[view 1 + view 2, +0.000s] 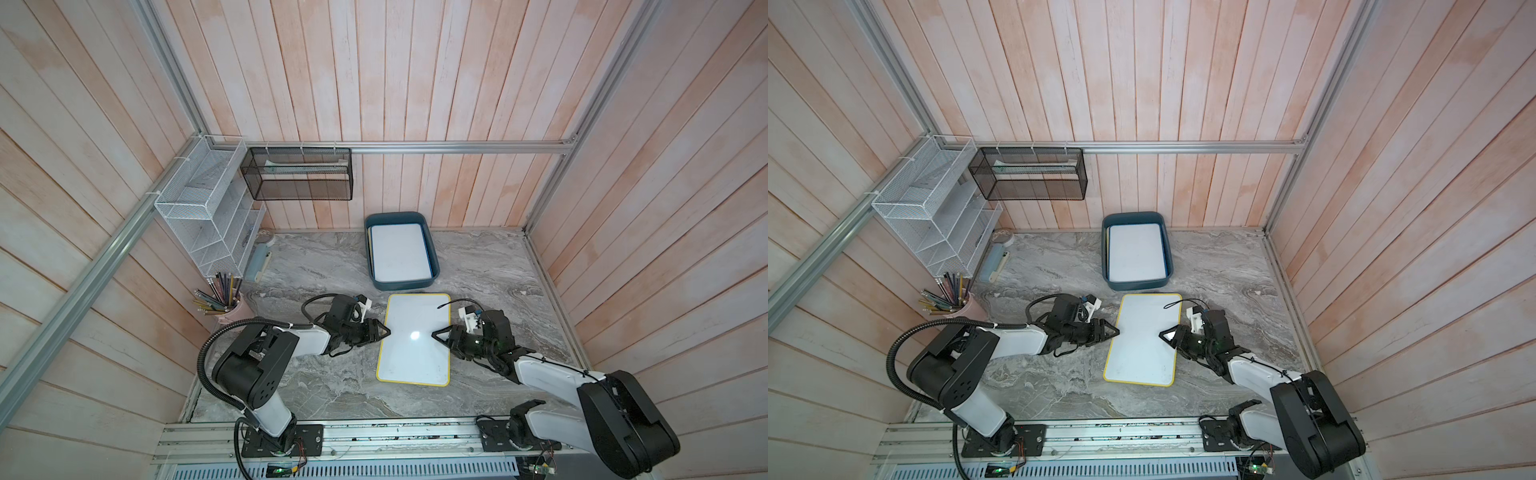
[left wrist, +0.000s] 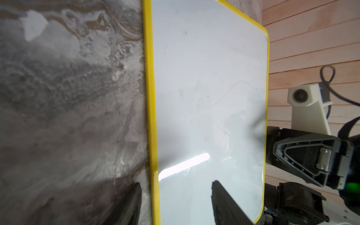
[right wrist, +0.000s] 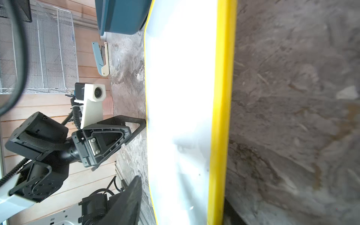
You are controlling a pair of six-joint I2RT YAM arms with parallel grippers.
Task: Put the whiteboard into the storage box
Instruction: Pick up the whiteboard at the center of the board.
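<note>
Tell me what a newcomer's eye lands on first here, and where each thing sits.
First, the yellow-framed white whiteboard lying mid-table on the grey marble tabletop, with the left gripper and right gripper open at its two long sides. Just behind it sits the dark teal plastic storage box, a plain white board already inside.

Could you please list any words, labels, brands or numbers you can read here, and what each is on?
None can be read.
The yellow-framed whiteboard is blank but for faint smudges, the white board in the storage box is blank, and the light-blue stapler shows no legible mark.
</note>
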